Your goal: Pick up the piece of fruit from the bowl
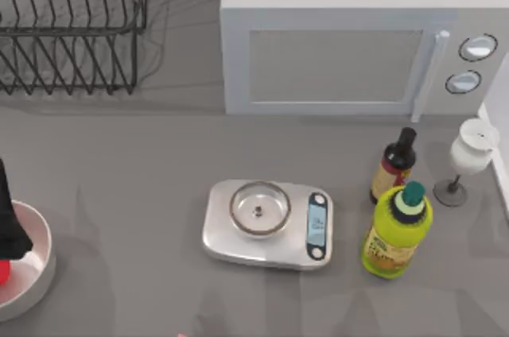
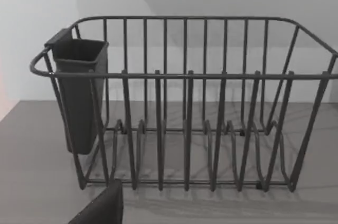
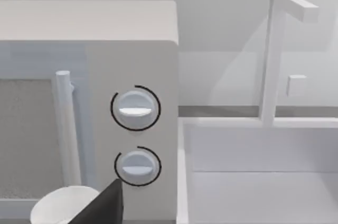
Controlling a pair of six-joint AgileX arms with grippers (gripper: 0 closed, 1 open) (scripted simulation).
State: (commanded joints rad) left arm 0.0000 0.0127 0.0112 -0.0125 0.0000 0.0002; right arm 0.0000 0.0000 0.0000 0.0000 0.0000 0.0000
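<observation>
The bowl (image 1: pixel 40 261), wide and white with a thick pale rim, sits at the table's front left corner, partly cut by the top view's left edge. A sliver of the red piece of fruit (image 1: pixel 2 272) shows inside it at that edge. My left gripper (image 1: pixel 8 234) is a dark shape over the bowl, above the fruit's visible part but not touching it; it does not hold the fruit. A dark piece of that gripper (image 2: pixel 103 208) shows low in the left wrist view. The right wrist view has a dark piece of my right gripper (image 3: pixel 103 205) facing the microwave.
A steel scale (image 1: pixel 269 224) with a small dish stands mid-table. A dark bottle (image 1: pixel 394 166), a yellow-green bottle (image 1: pixel 398 230) and a wine glass (image 1: pixel 469 154) crowd the right. The microwave (image 1: pixel 350 35) and wire dish rack (image 1: pixel 71 23) line the back; a sink (image 3: pixel 259 182) lies at the right.
</observation>
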